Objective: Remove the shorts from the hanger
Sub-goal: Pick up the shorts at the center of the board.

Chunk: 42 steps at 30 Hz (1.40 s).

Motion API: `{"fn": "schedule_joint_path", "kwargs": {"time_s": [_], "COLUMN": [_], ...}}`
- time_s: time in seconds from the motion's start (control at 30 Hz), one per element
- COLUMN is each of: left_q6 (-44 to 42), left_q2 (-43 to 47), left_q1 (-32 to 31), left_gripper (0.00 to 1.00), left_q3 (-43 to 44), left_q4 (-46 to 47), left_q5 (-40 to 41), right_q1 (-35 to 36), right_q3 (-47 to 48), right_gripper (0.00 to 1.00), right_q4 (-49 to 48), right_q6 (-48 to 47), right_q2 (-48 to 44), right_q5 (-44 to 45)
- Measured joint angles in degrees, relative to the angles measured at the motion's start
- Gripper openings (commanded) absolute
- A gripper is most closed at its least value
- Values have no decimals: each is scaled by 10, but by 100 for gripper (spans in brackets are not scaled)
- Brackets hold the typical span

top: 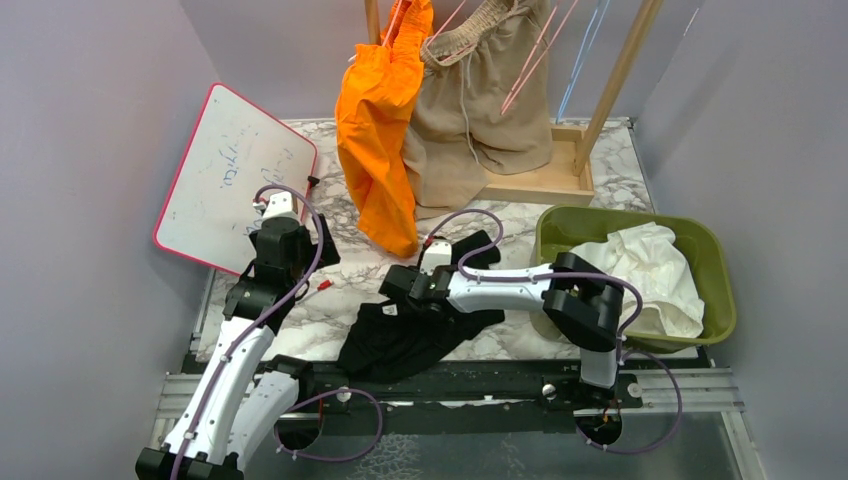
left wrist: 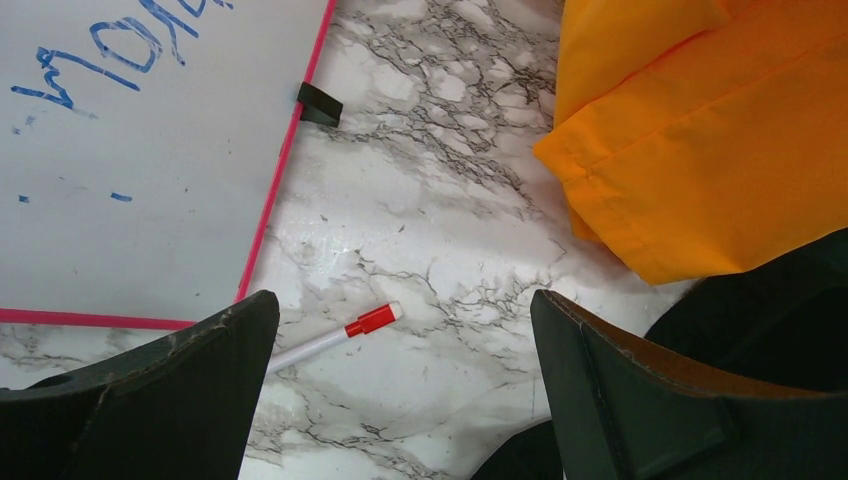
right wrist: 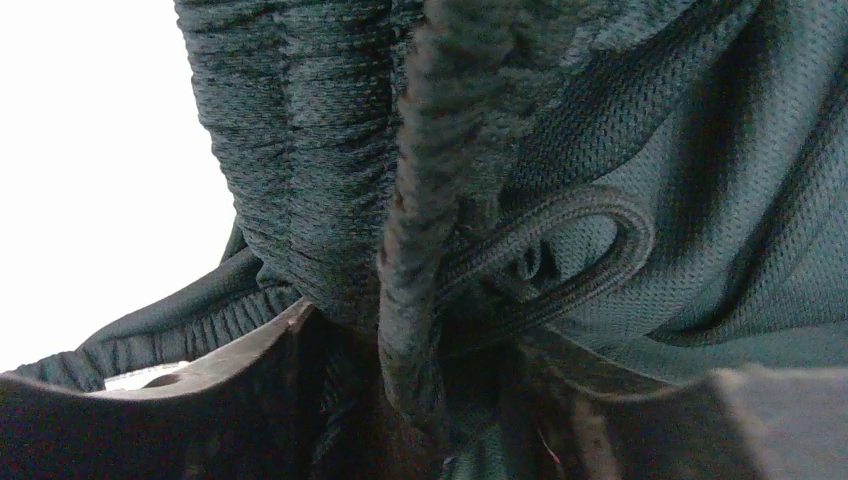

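Note:
The orange shorts (top: 378, 130) and tan shorts (top: 480, 110) hang from pink hangers (top: 535, 50) on a wooden rack at the back. The orange hem shows in the left wrist view (left wrist: 690, 140). The white shorts (top: 650, 270) lie in a green bin (top: 718, 265). The black shorts (top: 410, 335) lie crumpled on the marble table near the front. My right gripper (top: 398, 283) sits low on their upper edge; its wrist view shows the jaws (right wrist: 440, 400) closing on the gathered black waistband (right wrist: 430, 200). My left gripper (top: 305, 272) is open and empty above the table (left wrist: 405, 310).
A pink-framed whiteboard (top: 235, 180) leans at the left wall. A marker with a red cap (left wrist: 335, 335) lies on the marble table below my left fingers. The wooden rack base (top: 545, 182) stands at the back. Grey walls close in both sides.

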<state>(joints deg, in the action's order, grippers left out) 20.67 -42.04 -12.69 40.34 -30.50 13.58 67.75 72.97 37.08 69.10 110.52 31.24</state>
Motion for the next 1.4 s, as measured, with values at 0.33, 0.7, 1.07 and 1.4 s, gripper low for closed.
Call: {"fn": "schedule_joint_path", "kwargs": {"time_s": [0.33, 0.7, 1.07, 1.4], "left_q6": [-1, -3, -4, -6], "left_q2": [14, 15, 20, 20], "left_q1": [0, 0, 0, 0], "left_gripper": [99, 99, 99, 99], "left_q3": [0, -1, -6, -7], "left_q4": [1, 4, 8, 9], "left_q5": [-3, -10, -25, -33], "right_q1": [4, -10, -44, -43], "right_q3": [-110, -233, -255, -165], "right_gripper": [1, 8, 69, 100], "right_q4": [-184, -366, -369, -232], "right_q6": [-214, -569, -576, -512], "right_q2": [-69, -295, -171, -191], "right_q5": [-22, -298, -339, -242]}}
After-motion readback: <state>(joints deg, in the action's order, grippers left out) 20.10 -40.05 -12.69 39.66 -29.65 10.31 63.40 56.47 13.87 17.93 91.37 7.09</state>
